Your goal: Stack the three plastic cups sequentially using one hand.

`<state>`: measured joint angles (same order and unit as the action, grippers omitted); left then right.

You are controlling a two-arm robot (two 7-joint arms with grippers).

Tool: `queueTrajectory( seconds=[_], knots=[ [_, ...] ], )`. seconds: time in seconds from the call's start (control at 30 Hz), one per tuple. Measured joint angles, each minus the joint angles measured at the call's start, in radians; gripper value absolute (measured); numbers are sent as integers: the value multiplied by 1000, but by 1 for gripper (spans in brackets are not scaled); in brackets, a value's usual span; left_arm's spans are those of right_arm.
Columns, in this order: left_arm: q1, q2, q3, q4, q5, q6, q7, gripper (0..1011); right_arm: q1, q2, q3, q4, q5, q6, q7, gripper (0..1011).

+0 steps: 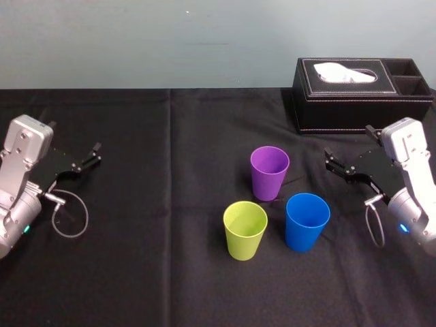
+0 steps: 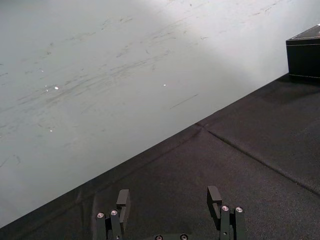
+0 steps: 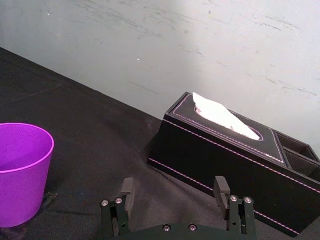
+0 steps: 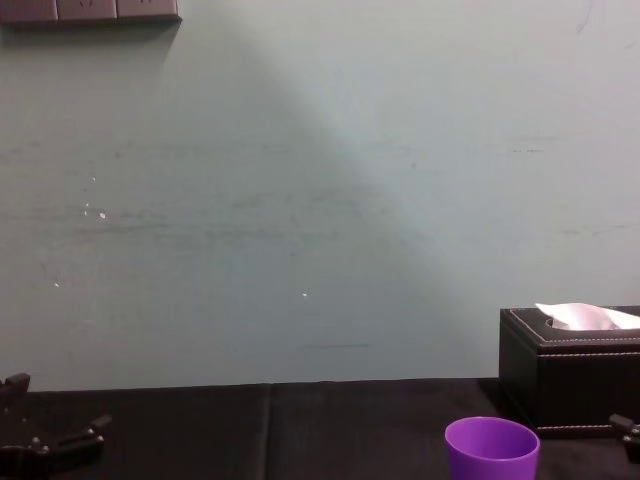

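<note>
3 cups stand upright and apart on the worktop [image 1: 170, 272], centre-right of the head view: purple cup [image 1: 270, 173] behind, yellow-green cup [image 1: 245, 229] and blue cup [image 1: 306, 221] in front. The right gripper [image 1: 348, 142] sits right of them, fingers open and empty. The left gripper [image 1: 95, 154] sits far left, fingers open.

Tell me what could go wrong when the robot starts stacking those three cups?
The purple cup, blue cup and yellow-green cup stand close together, so the open right tool beside them might knock a neighbour over while reaching for one. The tissue box sits just behind that arm, so a wide swing could bump it. The left tool is open and idle, far off on the other side.
</note>
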<state>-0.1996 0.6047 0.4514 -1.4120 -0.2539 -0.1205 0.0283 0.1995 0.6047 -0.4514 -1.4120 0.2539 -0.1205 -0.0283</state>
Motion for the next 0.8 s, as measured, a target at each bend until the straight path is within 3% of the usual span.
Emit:
queueTrajectory(
  seconds=[0.8],
  knots=[
    [0, 0, 0, 0, 0, 0, 0, 1011, 0, 0, 0, 0, 0, 0, 0, 1004]
  ],
)
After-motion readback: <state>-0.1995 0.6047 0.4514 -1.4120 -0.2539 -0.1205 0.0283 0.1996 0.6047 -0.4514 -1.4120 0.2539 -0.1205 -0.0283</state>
